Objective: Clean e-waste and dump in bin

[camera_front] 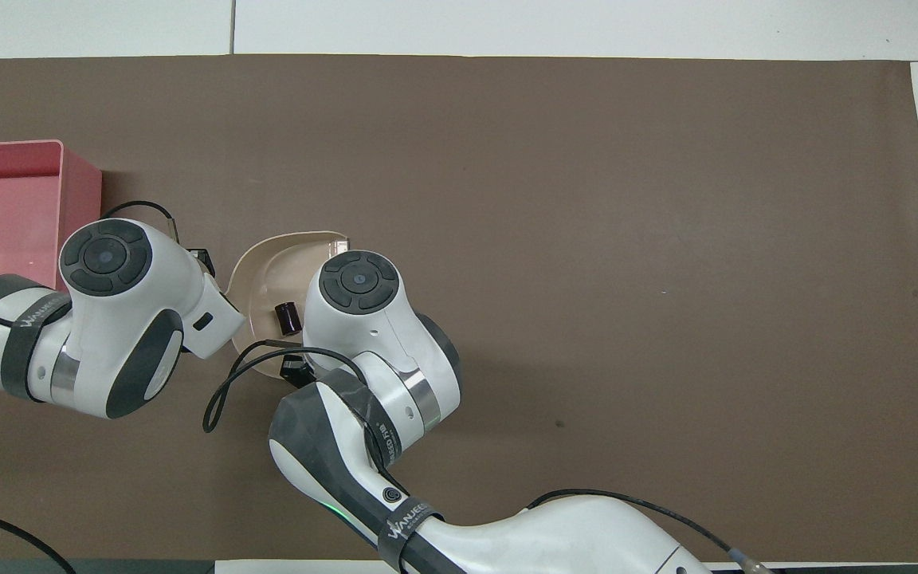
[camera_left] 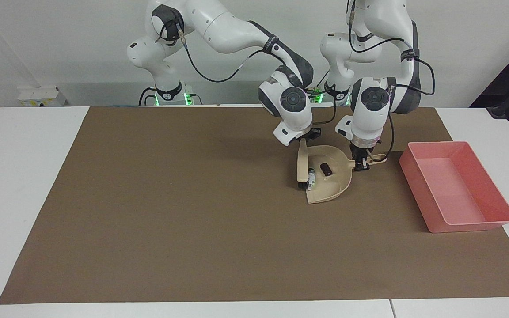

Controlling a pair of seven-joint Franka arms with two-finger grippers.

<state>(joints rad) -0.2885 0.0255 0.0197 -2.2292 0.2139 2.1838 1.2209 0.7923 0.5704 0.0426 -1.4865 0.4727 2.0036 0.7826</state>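
Now dark block inside dustpan; brush at mouth.

We see both views evenly and brightly lit from above, with no hard glare. Soft, faint shadows fall on the brown mat just under the arms, the clearest a dim patch beside the dustpan. The pink bin shows a pale sheen on its floor. Focus is sharp across the table in both views; we notice no motion blur. Straight mat edges bend very slightly near the overhead view's borders.
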